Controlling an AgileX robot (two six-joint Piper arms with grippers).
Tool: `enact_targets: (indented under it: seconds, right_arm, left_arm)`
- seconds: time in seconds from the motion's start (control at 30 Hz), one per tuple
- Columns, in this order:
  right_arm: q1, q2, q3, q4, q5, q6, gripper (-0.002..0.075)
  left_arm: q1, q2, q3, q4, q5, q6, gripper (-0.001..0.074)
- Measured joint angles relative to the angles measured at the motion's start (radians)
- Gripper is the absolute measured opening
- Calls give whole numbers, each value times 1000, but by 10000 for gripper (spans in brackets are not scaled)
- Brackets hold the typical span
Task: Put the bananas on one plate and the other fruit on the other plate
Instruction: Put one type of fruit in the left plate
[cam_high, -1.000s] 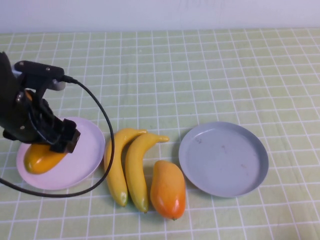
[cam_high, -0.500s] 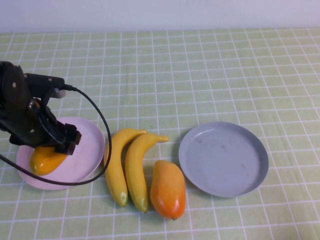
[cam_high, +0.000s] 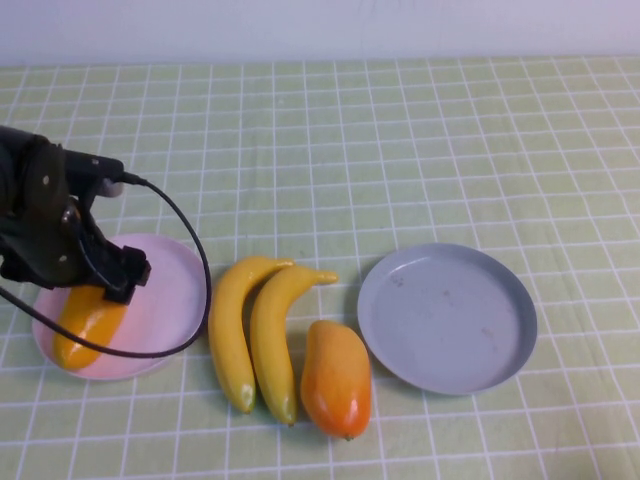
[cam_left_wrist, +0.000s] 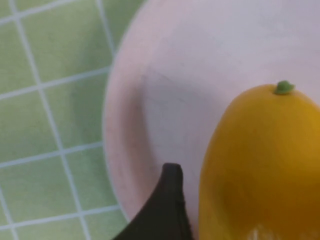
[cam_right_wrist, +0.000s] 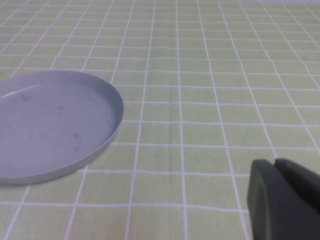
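1. One yellow-orange fruit (cam_high: 85, 323) lies on the pink plate (cam_high: 170, 300), near left. Left gripper (cam_high: 95, 290) hovers just above it, fingers released, gripping nothing.
2. Left to do: redder fruit (cam_high: 336, 378) lies on the cloth, near centre, beside the two bananas (cam_high: 250, 335); the grey-blue plate (cam_high: 446, 316), right, holds nothing.
3. Right gripper (cam_right_wrist: 287, 200) hangs well above the cloth right of the grey plate, fingers clenched, holding nothing.
4. Surface: green checked tablecloth (cam_high: 400, 150); pale wall at the far edge.
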Motion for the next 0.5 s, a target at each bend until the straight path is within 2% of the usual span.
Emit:
enact_targets:
  seconds: [0.17, 0.3, 0.5]
  right_arm:
    - [0, 0, 0, 0, 0, 0, -17]
    - [0, 0, 0, 0, 0, 0, -17]
    - [0, 0, 0, 0, 0, 0, -17]
  left_arm:
    - [0, 0, -91, 27, 106, -63, 668]
    - [-10, 0, -189, -50, 244, -74, 668]
    - [-137, 0, -257, -122, 367, -65, 643]
